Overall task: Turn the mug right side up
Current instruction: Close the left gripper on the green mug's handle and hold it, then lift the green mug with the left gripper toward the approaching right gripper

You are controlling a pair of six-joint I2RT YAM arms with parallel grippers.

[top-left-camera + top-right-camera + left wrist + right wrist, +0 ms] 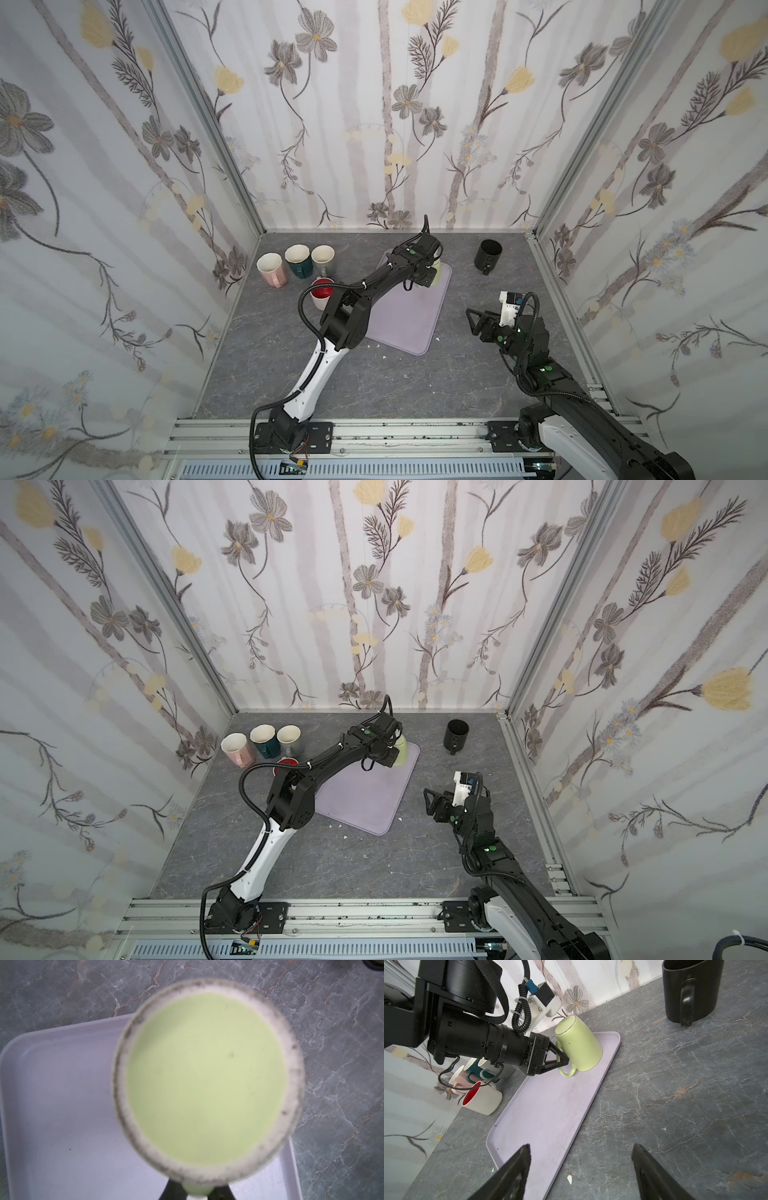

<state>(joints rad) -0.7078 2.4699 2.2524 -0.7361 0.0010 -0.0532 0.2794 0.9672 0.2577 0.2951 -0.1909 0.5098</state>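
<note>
The light green mug is upside down at the far corner of the lavender tray, its base facing up. My left gripper is shut on the mug's handle, which shows between the dark fingers in the left wrist view. That view is mostly filled by the mug's base. In both top views the left arm covers most of the mug. My right gripper is open and empty, off the tray's right side above the grey table.
A black mug stands upright at the back right. At the back left stand a pink mug, a teal mug and a grey mug, with a white mug with a red inside beside the tray. Patterned walls close in three sides.
</note>
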